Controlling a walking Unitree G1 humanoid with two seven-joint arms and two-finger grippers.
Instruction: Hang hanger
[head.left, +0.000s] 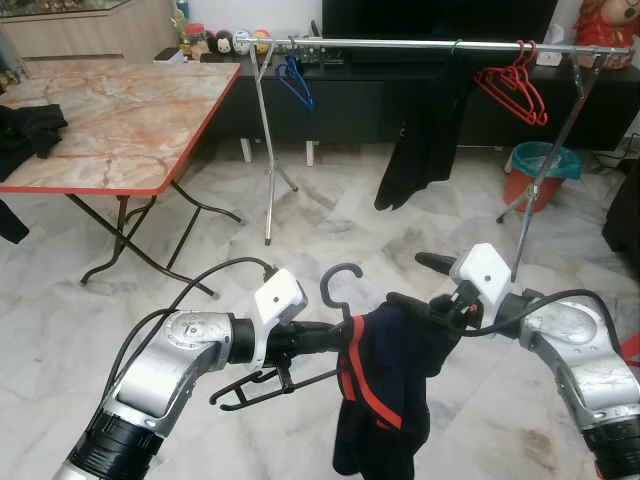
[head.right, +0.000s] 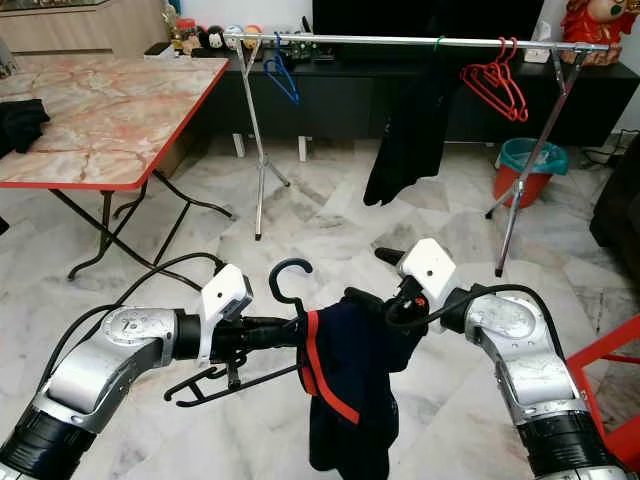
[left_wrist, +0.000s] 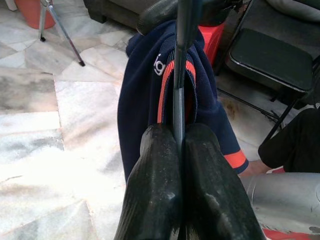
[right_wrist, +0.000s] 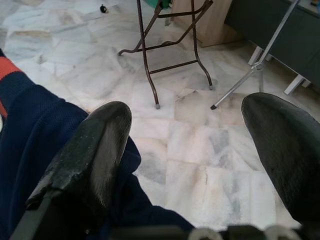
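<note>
The left gripper (left_wrist: 179, 145) pinches the black hanger (head.left: 338, 283) with a blue shirt (head.left: 385, 395). The right gripper (right_wrist: 200, 135) is open beside the shirt.

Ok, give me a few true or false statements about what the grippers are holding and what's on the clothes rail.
1. The left gripper is shut on the black hanger. True.
2. A navy garment hangs on that hanger. True.
3. The right gripper is clamped shut. False: its fingers are spread apart.
4. The red hangers lie on the table. False: they hang on the rail.
5. The rail carries no clothing. False: a black garment hangs there.
</note>
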